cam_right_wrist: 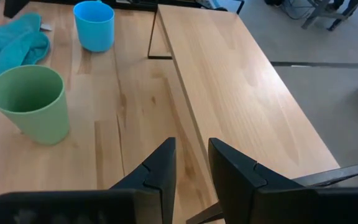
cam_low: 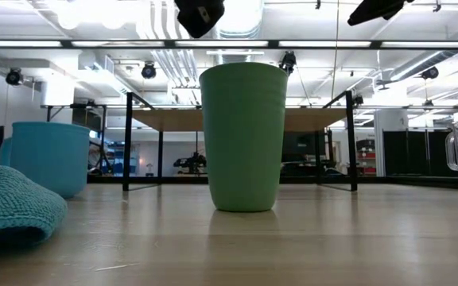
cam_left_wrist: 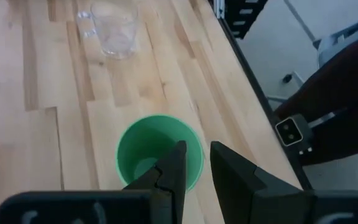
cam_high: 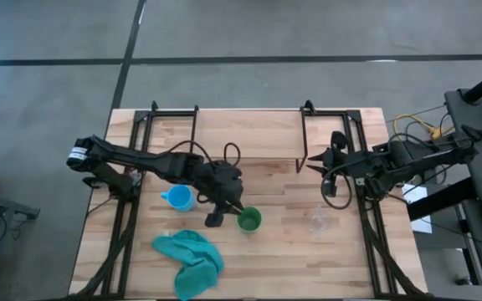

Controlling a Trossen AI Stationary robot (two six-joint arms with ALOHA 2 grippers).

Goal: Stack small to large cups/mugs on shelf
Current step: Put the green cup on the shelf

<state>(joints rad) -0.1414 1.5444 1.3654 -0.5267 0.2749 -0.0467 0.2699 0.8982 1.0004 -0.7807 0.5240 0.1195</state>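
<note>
The wooden table (cam_high: 308, 251) carries everything, and the shelf (cam_right_wrist: 229, 74), a light-wood board on thin black legs, runs along its far side between the two arms. The left arm reaches from the table's left edge toward the middle, and the left gripper (cam_high: 234, 206) hangs just above the green tumbler (cam_high: 250, 220); in the left wrist view its two dark fingers (cam_left_wrist: 169, 171) stand a narrow gap apart over the tumbler's open rim, one over the mouth and the other just outside the rim, holding nothing. The right arm waits at the table's right side, with the right gripper (cam_right_wrist: 190, 163) near the shelf's right end, its fingers likewise slightly parted and empty. The teal cloth (cam_high: 191, 259) lies crumpled toward the table's front left. The green tumbler stands upright on the tabletop near the centre, in front of the shelf. The blue mug (cam_high: 178, 198) stands upright to the tumbler's left, close by but apart from it. The clear glass mug (cam_left_wrist: 112, 28) sits on the tabletop well to the tumbler's right, also upright.
</note>
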